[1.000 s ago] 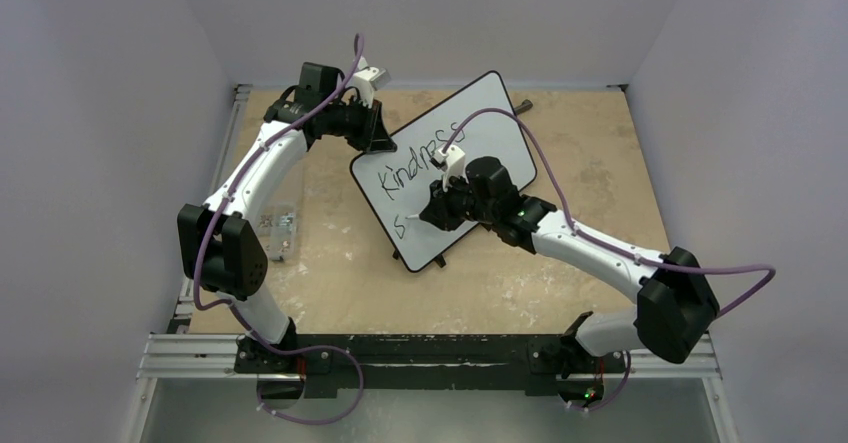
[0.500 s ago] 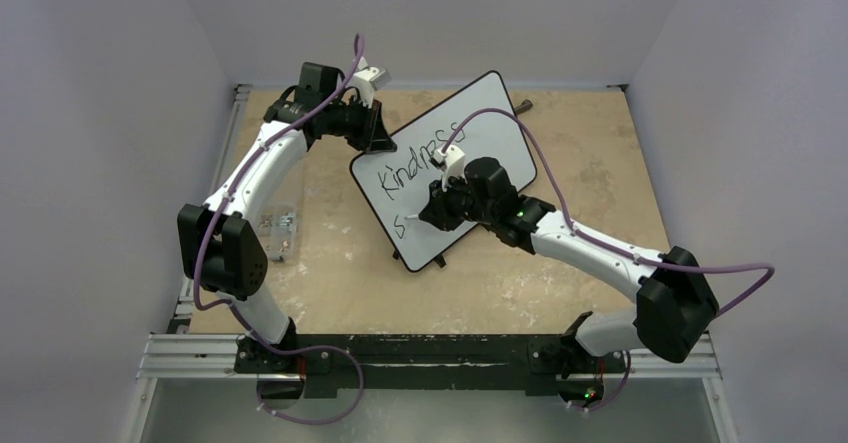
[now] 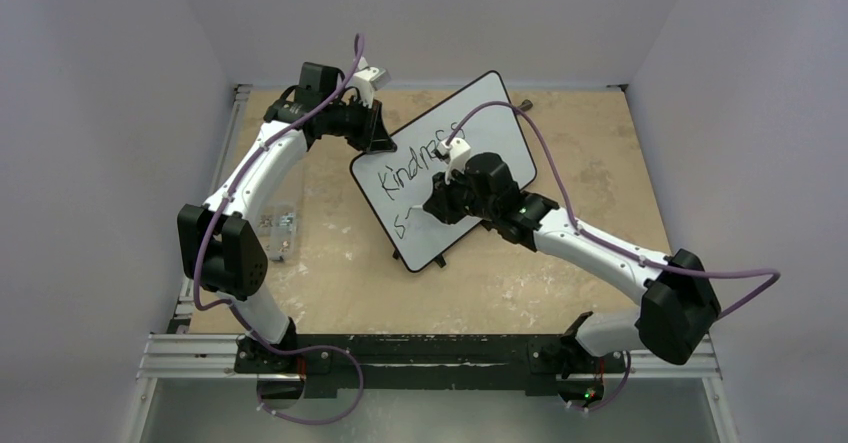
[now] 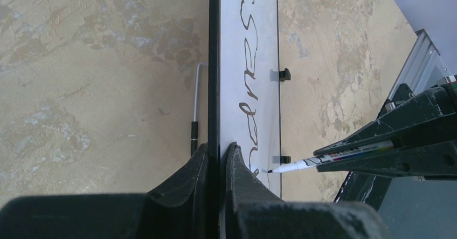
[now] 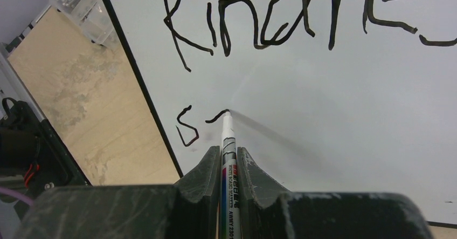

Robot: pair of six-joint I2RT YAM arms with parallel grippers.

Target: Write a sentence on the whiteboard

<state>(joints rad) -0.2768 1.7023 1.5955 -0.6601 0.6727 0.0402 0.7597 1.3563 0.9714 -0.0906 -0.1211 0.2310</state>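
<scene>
- A mottled tan table (image 3: 590, 163) sits between pale walls, and your two arms reach over it from the near rail.
- The whiteboard (image 3: 497, 113) stands propped up near the middle of the table. It is turned diagonally, with one corner toward the back wall.
- Your left fingers (image 4: 232, 157) are clamped on the board's top edge, one on each face of the black rim.
- Your right fingers (image 5: 210, 162) are closed tight on a white marker (image 5: 227, 134), which points straight out between them.
- The sentence (image 3: 415, 161) reads "Kindness" on the upper line. Below it you have an "S" and one short stroke.
- The marker tip touches the board at the right end of that stroke.
- A small clear box (image 3: 278, 225) lies on the table to the left of the board, apart from it.
</scene>
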